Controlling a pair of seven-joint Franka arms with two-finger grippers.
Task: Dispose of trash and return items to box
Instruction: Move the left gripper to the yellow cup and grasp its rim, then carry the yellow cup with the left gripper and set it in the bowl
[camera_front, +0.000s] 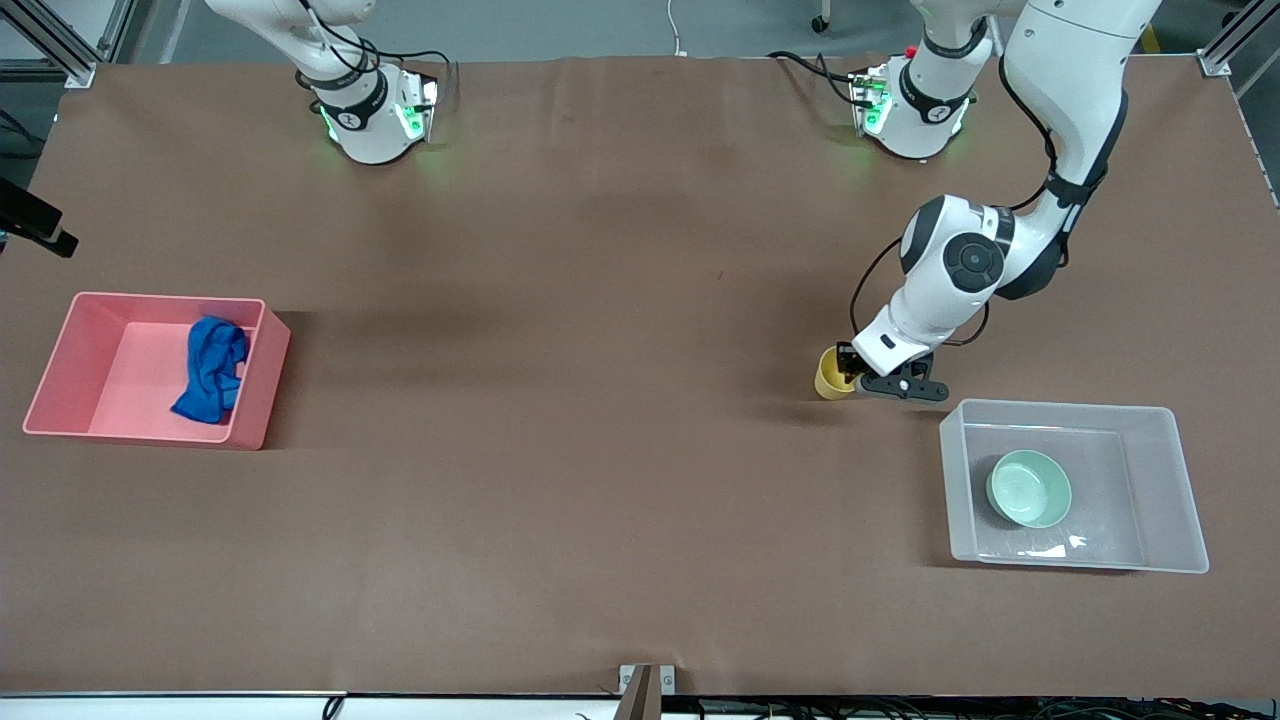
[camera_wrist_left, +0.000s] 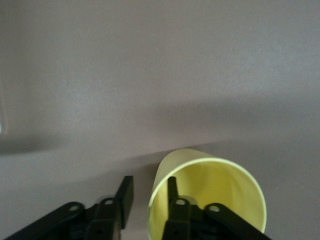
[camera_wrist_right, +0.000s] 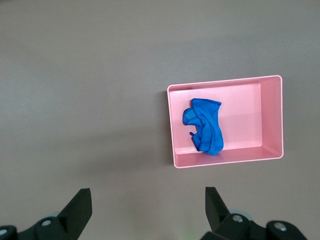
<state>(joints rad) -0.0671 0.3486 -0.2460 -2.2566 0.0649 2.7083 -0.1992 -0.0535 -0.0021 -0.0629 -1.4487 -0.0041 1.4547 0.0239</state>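
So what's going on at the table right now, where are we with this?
The left gripper has one finger inside the yellow cup and one outside, straddling its wall, on the table beside the clear box. The cup is not in the box yet. The green bowl already sits in the box, and the blue cloth lies in the pink bin toward the right arm's end. The right gripper waits open, high above the table with the pink bin in its view.
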